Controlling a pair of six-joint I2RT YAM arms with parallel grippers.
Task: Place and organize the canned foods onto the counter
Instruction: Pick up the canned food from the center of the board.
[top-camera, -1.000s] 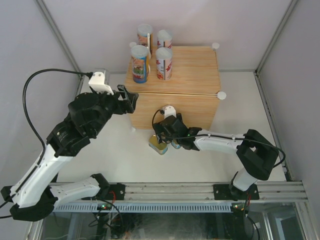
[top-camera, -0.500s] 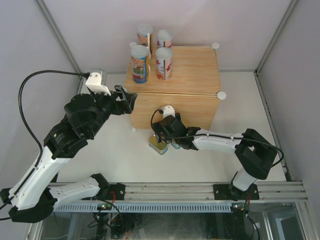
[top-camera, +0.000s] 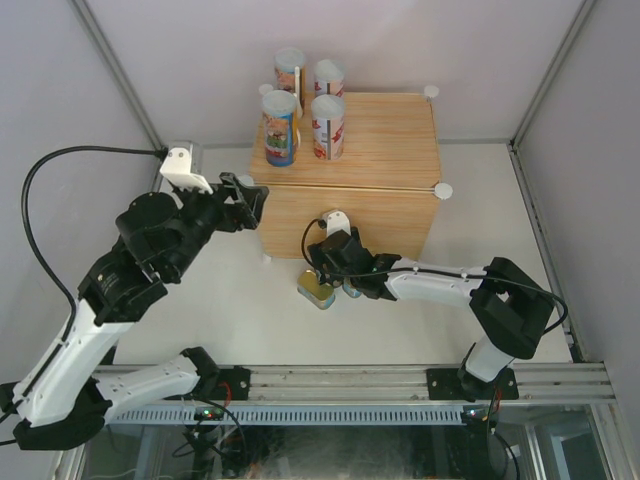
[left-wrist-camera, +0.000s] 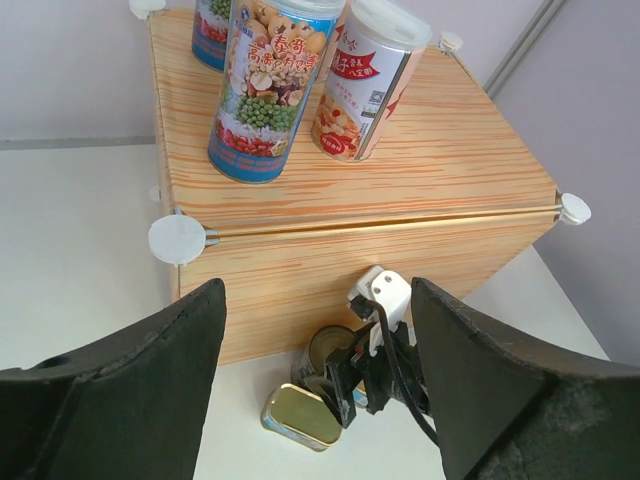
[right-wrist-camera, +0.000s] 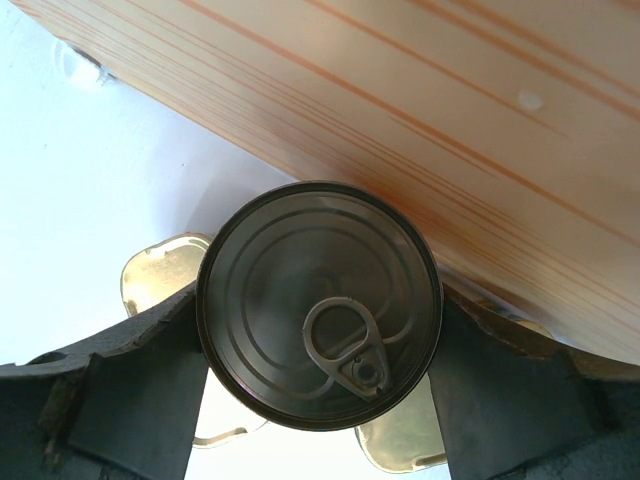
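Right wrist view: right pincer (right-wrist-camera: 318, 345) straddles sealed dark can (right-wrist-camera: 318, 305), grip unconfirmable; gold tins (right-wrist-camera: 152, 268) lie beside it. Left pincer (left-wrist-camera: 318, 290) spread, empty. Four lidded cans (top-camera: 281, 127) stand on cabinet (top-camera: 385, 125).

We see bright, even, diffuse light in the overhead view: the white desk (top-camera: 240, 320) carries only faint, soft shadows, and the wood-grain cabinet (top-camera: 380, 130) has a front dimmer than its top. In the left wrist view, fingers (left-wrist-camera: 120, 390) of the left end effector (left-wrist-camera: 318, 292) loom as dark, soft-edged blurs while the labelled cans (left-wrist-camera: 265, 85) stay sharp. In the right wrist view the desk blows out to white, the lid of the dark can (right-wrist-camera: 320, 290) holds a dull sheen, and the right end effector (right-wrist-camera: 318, 330) has fingers (right-wrist-camera: 130, 410) that sit shadowed and unfocused.
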